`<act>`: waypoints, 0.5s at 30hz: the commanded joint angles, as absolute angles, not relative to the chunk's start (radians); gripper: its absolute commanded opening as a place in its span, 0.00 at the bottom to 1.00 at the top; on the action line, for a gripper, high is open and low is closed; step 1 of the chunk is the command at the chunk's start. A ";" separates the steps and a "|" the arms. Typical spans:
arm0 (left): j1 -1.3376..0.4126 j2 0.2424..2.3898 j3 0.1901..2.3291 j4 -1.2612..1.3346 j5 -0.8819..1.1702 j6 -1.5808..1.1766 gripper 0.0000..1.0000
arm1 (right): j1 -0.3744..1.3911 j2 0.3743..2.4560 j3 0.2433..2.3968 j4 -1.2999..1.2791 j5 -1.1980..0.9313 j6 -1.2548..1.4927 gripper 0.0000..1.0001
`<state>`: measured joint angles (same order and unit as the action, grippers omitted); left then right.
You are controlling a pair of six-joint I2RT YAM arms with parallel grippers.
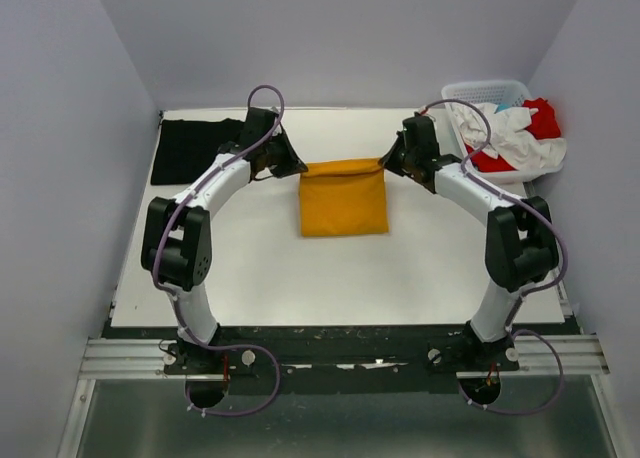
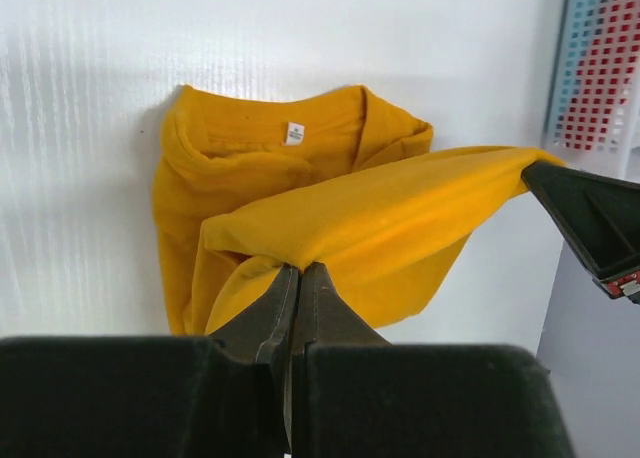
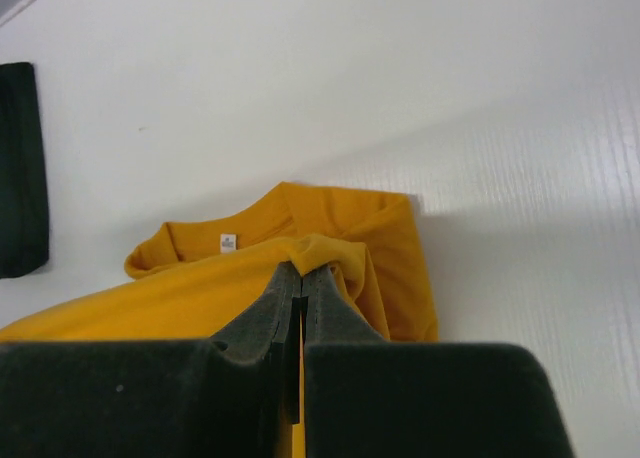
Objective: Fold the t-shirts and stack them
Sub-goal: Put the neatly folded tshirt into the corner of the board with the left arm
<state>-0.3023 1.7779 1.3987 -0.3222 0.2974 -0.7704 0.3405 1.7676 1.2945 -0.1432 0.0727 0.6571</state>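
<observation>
The mustard t-shirt (image 1: 343,201) lies partly folded in the middle of the table, its collar with a white label showing in the left wrist view (image 2: 290,138) and the right wrist view (image 3: 300,228). My left gripper (image 1: 296,165) is shut on its far left corner (image 2: 300,268) and holds that edge lifted. My right gripper (image 1: 388,163) is shut on the far right corner (image 3: 302,266). The cloth edge hangs taut between them. A black t-shirt (image 1: 198,150) lies folded flat at the far left. White (image 1: 520,138) and red (image 1: 542,118) shirts sit heaped at the far right.
A white lattice basket (image 1: 486,91) stands at the far right corner, holding the white and red shirts. Pale walls close in on the left, back and right. The right gripper's finger (image 2: 590,223) shows at the right in the left wrist view.
</observation>
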 commanded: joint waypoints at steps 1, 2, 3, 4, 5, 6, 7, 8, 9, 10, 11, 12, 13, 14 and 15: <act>-0.279 1.892 1.515 -0.428 0.308 -0.716 0.00 | 0.318 1.876 1.357 -0.099 0.063 0.635 0.01; -0.279 1.922 1.540 -0.444 0.300 -0.707 0.00 | 0.317 1.898 1.365 -0.097 0.071 0.635 0.01; -0.277 1.945 1.558 -0.459 0.291 -0.704 0.00 | 0.316 1.923 1.374 -0.094 0.082 0.635 0.01; -0.274 1.969 1.575 -0.461 0.298 -0.704 0.00 | 0.316 1.943 1.380 -0.091 0.089 0.639 0.01; -0.271 1.994 1.583 -0.455 0.310 -0.705 0.01 | 0.313 1.968 1.387 -0.087 0.092 0.642 0.02; -0.267 2.012 1.591 -0.442 0.332 -0.706 0.07 | 0.309 1.989 1.394 -0.081 0.089 0.644 0.05; -0.266 2.033 1.602 -0.432 0.350 -0.703 0.18 | 0.305 2.006 1.403 -0.074 0.082 0.649 0.14; -0.264 2.051 1.626 -0.444 0.359 -0.701 0.23 | 0.302 2.023 1.412 -0.061 0.067 0.648 0.30; -0.264 2.070 1.649 -0.461 0.362 -0.696 0.37 | 0.301 2.037 1.418 -0.042 0.050 0.642 0.47; -0.263 2.080 1.676 -0.474 0.361 -0.689 0.47 | 0.300 2.054 1.431 -0.025 0.026 0.635 0.61; -0.263 2.088 1.695 -0.490 0.353 -0.685 0.67 | 0.299 2.069 1.446 -0.024 0.010 0.635 0.74; -0.263 2.088 1.710 -0.500 0.350 -0.682 0.97 | 0.299 2.082 1.465 -0.029 -0.017 0.633 0.84; -0.262 2.082 1.714 -0.505 0.348 -0.681 0.99 | 0.299 2.088 1.474 -0.032 -0.043 0.632 0.90; -0.263 2.073 1.708 -0.501 0.349 -0.681 0.99 | 0.299 2.083 1.474 -0.032 -0.063 0.630 1.00; -0.264 2.055 1.689 -0.485 0.361 -0.682 0.99 | 0.299 2.074 1.467 -0.029 -0.077 0.628 1.00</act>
